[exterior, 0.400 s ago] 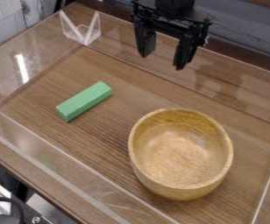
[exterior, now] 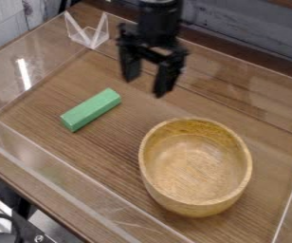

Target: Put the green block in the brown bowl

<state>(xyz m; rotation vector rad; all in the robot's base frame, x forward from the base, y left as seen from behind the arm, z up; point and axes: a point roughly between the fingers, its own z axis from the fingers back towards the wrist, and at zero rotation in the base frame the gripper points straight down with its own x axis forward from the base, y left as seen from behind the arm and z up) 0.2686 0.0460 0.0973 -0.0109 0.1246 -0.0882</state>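
Over that wood table [exterior: 120, 142], your claw [exterior: 143, 84] just swung closer to the green block [exterior: 92, 110], wide open, holding nothing.

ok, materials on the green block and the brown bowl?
Green block: likely painted wood or plastic, fairly matte; even color, flat faces, no grain visible.
Brown bowl: looks like wood, smooth with a soft sheen; tan color, faint streaks inside. Molded plastic not ruled out.

I can't read any words, letters or numbers here.
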